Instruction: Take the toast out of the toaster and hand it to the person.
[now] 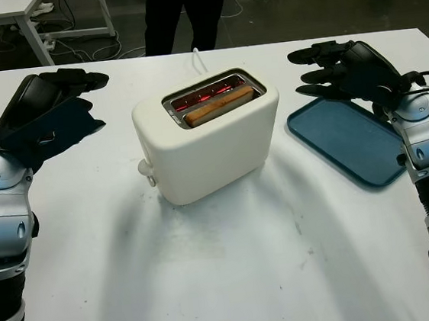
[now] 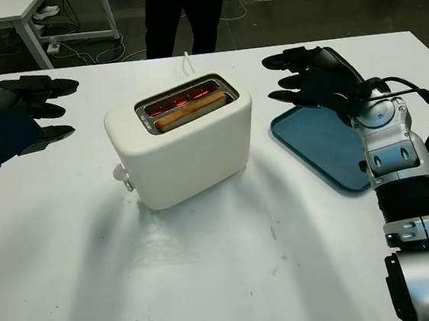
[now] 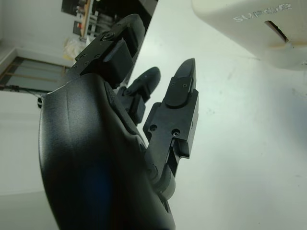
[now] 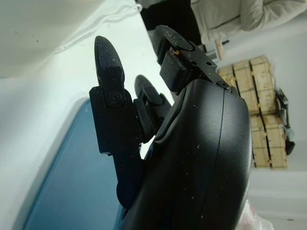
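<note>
1. The toast (image 1: pixel 219 105) sits in the near slot of the toaster (image 1: pixel 208 134), mid-worktop (image 1: pixel 233 266).
2. Both hands hold nothing: left hand (image 1: pixel 55 108) left of the toaster, right hand (image 1: pixel 343 70) above the blue tray (image 1: pixel 347 140).
3. Reaching has seemingly not begun; next, one hand must pinch the toast's top edge.
4. The person (image 1: pixel 184 14) waits at the far side.

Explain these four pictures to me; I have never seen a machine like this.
This is a humanoid robot at a white table. The two wide pictures come from cameras in its head, looking down. The two close-ups come from cameras on its wrists, showing its own black three-finger hands. The left hand and right hand are both open, holding nothing, one on each side of a cream toaster. A slice of toast sits in the slot. A blue tray lies under the right hand. A person stands behind the table.
</note>
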Robot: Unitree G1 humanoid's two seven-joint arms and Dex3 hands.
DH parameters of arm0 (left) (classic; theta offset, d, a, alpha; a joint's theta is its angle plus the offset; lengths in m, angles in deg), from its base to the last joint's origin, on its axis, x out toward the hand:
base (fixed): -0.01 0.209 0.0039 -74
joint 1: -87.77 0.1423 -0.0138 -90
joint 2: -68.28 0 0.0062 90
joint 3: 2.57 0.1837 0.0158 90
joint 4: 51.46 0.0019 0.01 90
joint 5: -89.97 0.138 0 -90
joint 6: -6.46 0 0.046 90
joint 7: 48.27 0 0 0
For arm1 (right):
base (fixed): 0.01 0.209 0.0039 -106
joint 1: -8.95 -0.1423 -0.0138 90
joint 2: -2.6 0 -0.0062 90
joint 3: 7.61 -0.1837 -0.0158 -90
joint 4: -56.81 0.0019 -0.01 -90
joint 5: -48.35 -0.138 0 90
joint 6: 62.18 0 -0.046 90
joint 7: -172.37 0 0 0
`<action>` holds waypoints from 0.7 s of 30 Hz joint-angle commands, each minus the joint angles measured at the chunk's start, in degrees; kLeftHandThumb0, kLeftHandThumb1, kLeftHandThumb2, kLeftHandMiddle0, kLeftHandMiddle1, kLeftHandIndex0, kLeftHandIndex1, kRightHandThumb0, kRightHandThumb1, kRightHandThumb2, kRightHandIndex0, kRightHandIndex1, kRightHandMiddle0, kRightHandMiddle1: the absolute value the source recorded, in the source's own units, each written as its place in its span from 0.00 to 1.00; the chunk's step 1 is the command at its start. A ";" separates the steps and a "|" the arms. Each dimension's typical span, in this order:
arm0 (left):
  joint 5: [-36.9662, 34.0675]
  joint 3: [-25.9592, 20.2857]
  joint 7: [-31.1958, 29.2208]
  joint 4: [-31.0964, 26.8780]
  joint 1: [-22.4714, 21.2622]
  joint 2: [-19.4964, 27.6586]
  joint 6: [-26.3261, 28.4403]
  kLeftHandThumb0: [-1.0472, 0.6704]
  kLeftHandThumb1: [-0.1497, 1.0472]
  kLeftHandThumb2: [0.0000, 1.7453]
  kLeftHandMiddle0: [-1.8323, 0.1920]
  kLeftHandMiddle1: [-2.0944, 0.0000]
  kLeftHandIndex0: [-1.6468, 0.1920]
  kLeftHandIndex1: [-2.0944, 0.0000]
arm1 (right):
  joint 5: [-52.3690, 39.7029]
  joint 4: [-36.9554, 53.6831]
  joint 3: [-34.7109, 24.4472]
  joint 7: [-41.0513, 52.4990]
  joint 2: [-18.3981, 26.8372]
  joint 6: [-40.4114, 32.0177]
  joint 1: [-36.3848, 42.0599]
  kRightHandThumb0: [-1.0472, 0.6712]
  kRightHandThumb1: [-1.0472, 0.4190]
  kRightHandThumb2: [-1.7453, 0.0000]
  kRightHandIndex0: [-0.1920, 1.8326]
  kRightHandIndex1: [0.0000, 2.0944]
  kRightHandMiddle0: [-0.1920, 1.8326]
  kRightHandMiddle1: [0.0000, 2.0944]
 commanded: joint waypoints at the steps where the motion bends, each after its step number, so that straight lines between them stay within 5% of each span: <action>1: 0.40 0.33 0.32 0.06 -0.09 0.36 -0.42 0.62 0.89 0.07 0.68 0.72 0.55 1.00 | -0.12 0.29 0.14 0.12 -0.19 -0.05 -0.52 0.38 0.09 0.95 0.43 0.00 0.38 0.00; 21: 0.12 -0.14 0.58 -0.01 0.36 0.02 -0.56 0.60 0.89 0.07 0.68 0.72 0.55 1.00 | -0.14 -0.90 -0.13 -0.12 0.22 2.18 -1.68 0.37 0.09 0.95 0.44 0.00 0.38 0.00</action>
